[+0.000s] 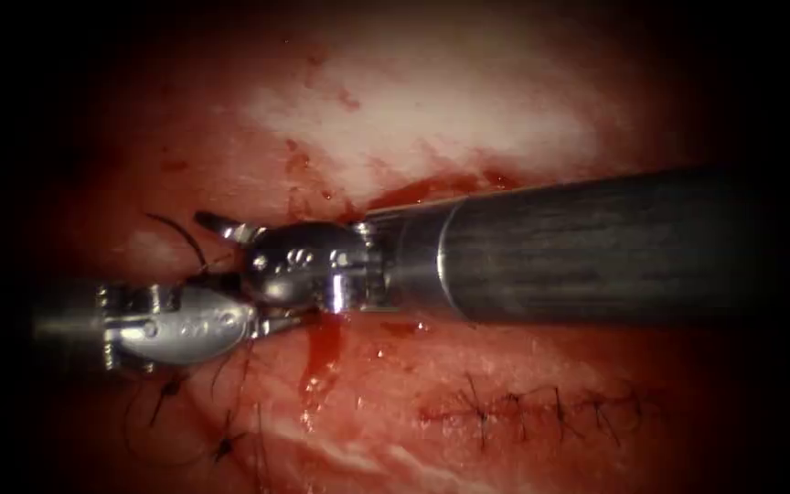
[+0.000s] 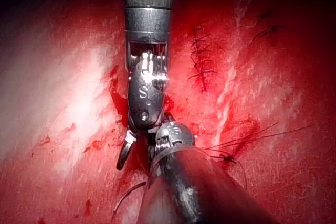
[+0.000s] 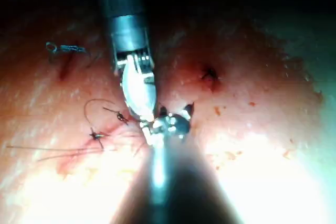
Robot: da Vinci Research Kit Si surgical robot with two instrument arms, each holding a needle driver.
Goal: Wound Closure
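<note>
Right pincer, jaws spread, held nothing above the tissue; left pincer met it beside knotted thread, its state unclear.

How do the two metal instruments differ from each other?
The right tool enters from the right with a thick dark shaft; the left tool enters from the left, showing little shaft. The right tool's tip angles up-left; the left tool's points right. Both end in shiny metal, meeting over the tissue. What either holds is unclear.
</note>
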